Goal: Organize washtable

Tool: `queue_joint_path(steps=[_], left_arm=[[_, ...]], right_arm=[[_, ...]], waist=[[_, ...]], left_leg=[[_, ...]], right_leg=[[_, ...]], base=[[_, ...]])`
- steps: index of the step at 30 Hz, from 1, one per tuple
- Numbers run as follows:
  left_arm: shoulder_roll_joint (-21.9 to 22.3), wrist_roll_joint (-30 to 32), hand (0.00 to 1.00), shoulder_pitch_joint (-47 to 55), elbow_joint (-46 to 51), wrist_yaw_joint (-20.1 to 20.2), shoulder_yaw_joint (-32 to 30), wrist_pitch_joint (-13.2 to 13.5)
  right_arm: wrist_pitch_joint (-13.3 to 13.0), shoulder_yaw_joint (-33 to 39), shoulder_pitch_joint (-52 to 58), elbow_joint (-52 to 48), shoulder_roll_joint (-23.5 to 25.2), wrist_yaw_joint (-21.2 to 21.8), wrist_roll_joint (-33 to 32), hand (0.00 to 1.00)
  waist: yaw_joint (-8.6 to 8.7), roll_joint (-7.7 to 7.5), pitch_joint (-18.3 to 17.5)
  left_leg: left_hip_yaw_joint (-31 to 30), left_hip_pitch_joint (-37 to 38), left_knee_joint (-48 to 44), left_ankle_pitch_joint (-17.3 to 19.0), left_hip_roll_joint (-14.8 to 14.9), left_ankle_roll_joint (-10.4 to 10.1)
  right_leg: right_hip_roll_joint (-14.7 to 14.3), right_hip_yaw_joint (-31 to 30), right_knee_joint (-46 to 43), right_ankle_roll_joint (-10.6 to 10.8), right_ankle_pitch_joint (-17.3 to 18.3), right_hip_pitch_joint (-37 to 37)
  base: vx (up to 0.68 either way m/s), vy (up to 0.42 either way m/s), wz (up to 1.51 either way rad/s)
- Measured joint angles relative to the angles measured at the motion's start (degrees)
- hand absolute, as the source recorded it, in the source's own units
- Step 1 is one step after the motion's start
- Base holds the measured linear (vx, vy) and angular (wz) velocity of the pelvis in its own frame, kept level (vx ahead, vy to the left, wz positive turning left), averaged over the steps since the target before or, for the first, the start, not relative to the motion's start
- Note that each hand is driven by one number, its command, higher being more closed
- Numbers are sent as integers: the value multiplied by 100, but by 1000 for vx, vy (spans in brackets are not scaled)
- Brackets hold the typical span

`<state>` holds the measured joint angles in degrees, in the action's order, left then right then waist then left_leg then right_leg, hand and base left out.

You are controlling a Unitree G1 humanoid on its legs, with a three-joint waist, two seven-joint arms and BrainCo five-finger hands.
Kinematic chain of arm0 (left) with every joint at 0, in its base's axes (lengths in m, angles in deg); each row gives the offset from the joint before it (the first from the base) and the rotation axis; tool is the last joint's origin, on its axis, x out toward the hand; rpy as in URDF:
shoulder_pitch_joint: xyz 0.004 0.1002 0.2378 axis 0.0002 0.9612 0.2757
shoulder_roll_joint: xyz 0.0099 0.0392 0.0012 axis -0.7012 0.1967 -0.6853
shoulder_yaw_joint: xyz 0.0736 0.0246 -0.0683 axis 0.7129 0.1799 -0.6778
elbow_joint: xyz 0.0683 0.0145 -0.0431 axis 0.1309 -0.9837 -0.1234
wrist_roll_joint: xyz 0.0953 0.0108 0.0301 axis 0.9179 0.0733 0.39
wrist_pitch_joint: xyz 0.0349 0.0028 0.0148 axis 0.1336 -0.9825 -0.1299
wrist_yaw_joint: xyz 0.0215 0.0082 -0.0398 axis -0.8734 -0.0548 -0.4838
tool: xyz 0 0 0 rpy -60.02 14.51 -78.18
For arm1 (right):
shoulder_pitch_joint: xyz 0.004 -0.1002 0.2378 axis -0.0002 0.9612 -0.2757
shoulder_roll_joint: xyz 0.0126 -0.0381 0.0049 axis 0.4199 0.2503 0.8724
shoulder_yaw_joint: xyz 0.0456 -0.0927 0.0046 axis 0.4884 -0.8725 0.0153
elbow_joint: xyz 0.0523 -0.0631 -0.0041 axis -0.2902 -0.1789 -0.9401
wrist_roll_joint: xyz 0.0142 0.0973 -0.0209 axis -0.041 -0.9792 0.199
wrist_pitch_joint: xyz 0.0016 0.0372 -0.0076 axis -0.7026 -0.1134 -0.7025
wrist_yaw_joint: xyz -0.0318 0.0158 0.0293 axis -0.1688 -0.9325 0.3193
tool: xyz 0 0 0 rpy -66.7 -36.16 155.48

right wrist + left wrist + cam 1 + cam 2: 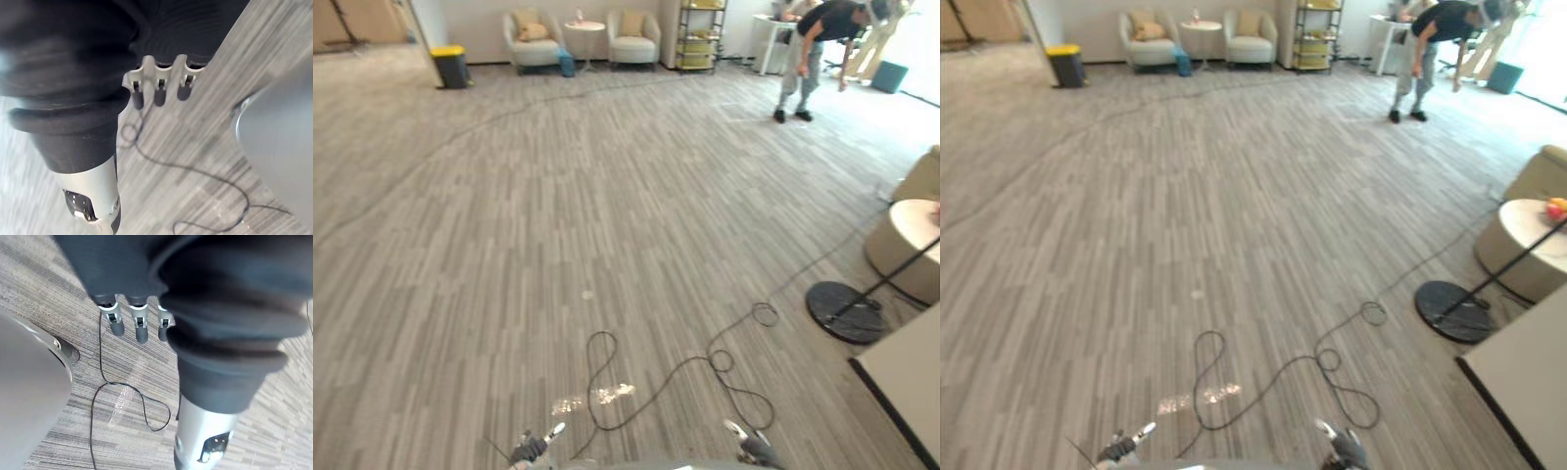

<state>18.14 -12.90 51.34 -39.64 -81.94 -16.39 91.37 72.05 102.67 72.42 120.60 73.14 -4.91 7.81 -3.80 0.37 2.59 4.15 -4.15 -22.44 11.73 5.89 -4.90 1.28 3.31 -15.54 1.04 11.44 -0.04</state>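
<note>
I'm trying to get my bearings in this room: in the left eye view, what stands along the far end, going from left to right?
Along the far end: dark bin with a yellow lid → pale armchair → small round table → second pale armchair → open shelf rack → person bending forward.

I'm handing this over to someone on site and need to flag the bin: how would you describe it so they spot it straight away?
Look to the far wall, where two pale armchairs flank a small round table. Left of them, standing alone on the floor, is the bin: a dark body with a bright yellow lid, unlike anything near it.
</note>
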Motion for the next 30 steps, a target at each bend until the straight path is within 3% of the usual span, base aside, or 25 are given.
queue_joint_path(steps=[2, 6, 9, 10, 11, 12, 13, 15, 18, 20, 21, 22, 24, 25, 26, 27, 29, 30], left_arm=[[16, -110, 0, 13, 97, 2, -111, 57], [-125, -518, 0, 38, 11, -26, 15, 70], [-294, -774, 0, -2, 43, -146, 338, 164], [-295, -804, 0, 29, 39, -234, 515, 202], [-277, -840, 0, 38, 33, -269, 569, 204], [-340, -928, 0, 38, 36, -299, 615, 214], [-499, -925, 0, 43, 37, -371, 746, 262], [-610, -820, 0, 36, 31, -460, 775, 274], [-651, -706, 0, 52, -37, -512, 775, 247], [-643, -566, 0, 6, -202, -506, 827, 236], [-638, -483, 0, 17, -266, -504, 906, 224], [-638, -178, 0, 96, -342, -499, 1068, 174], [-716, 9, 0, 95, -452, -498, 1312, 132], [-766, 212, 0, 160, -451, -496, 1537, 57], [-765, 215, 0, 183, -451, -466, 1630, 26], [-845, 215, 0, 228, -452, -373, 1687, 0], [-916, 215, 0, 193, -447, -336, 1680, -25], [-903, 215, 0, 186, -446, -324, 1679, -24]], right_arm=[[-8, -1, -46, 0, 66, -12, -13, 0], [-74, 0, -261, 12, 106, -14, -15, 0], [-94, -16, -313, 59, 81, -43, -14, 0], [-95, -123, -303, 72, -28, -109, -15, 0], [-95, -194, -295, 77, -114, -131, -12, 0], [-87, -290, -284, 166, -107, -150, -9, 0], [-83, -479, -312, 224, -31, -129, 37, 0], [-83, -502, -423, 252, 56, -143, 37, 0], [-95, -502, -614, 259, 39, -172, 35, 0], [-105, -502, -745, 240, -21, -172, 34, 0], [-106, -504, -771, 231, -55, -170, 35, 0], [-106, -506, -747, 214, -80, -170, 31, 0], [-97, -516, -633, 129, -90, -176, 27, 0], [-112, -567, -496, -83, -127, -175, -16, 0], [-116, -634, -462, -127, -146, -178, -21, 0], [-118, -735, -435, -185, -142, -167, -22, 0], [-118, -908, -395, -175, -113, -124, -19, 0], [-118, -915, -380, -165, -113, -119, -19, 0]], waist=[[-30, -90, 50], [-13, -129, 62], [-12, -283, 149], [-1, -174, 164], [1, -93, 191], [-9, -147, 204], [0, -333, 181], [-18, -440, 191], [-27, -432, 182], [-22, -323, 115], [-27, -244, 113], [-13, -146, 61], [-1, -90, 78], [39, -7, 80], [138, 31, 91], [214, -6, 145], [299, -94, 138], [293, -109, 140]], left_leg=[[-60, -410, -986, 82, 184, -39], [109, -409, -825, 179, 316, 95], [-146, -631, -220, 134, 408, 97], [-325, -622, 237, 68, 485, 34], [-313, -601, 353, -248, 546, -250], [-219, -574, 328, -367, 314, -233], [-219, -574, 273, -293, 124, -126], [-219, -742, -164, -77, 23, -67], [-77, -801, -683, 192, -68, 89], [-1, -778, -739, 340, -99, 171], [89, -693, -660, 379, -118, 235], [215, -493, -365, 390, -239, 316], [344, -284, -28, 370, -346, 378], [395, 65, 383, 294, -477, 549], [408, 215, 520, 263, -513, 611], [394, 380, 692, 184, -543, 739], [359, 666, 958, 100, -517, 718], [353, 725, 1019, 72, -481, 698]], right_leg=[[-45, 112, 163, -37, -21, 295], [157, 45, 238, -22, -14, 410], [636, 101, 256, 245, 88, 430], [741, 130, 255, 461, 167, 471], [773, 136, 240, 589, 233, 491], [1003, 97, 230, 684, 295, 556], [1082, -31, 308, 652, 273, 644], [1161, -53, 432, 644, 128, 728], [1296, -220, 574, 967, -168, 884], [1344, -366, 490, 1118, -372, 842], [1384, -517, 264, 1126, -452, 705], [1471, -796, -535, 1057, -561, 215], [1478, -1033, -1552, 581, -894, -363], [1477, -1142, -2382, -74, -1425, -830], [1471, -1140, -2680, -149, -1424, -958], [1321, -1088, -3117, 65, -956, -1129], [970, -629, -3030, 181, -190, -1237], [835, -444, -2758, 220, -38, -1217]], base=[[148, -2, 14], [111, 127, -9], [82, 254, 21], [109, 378, 24], [96, 441, 24], [157, 405, 29], [178, 355, 31], [185, 279, 17], [132, 271, -2], [80, 256, -23], [56, 258, -46], [58, 294, -52], [36, 245, -32], [56, 213, -9], [76, 223, 2], [125, 120, 16], [139, 49, 16], [156, -26, 8]])
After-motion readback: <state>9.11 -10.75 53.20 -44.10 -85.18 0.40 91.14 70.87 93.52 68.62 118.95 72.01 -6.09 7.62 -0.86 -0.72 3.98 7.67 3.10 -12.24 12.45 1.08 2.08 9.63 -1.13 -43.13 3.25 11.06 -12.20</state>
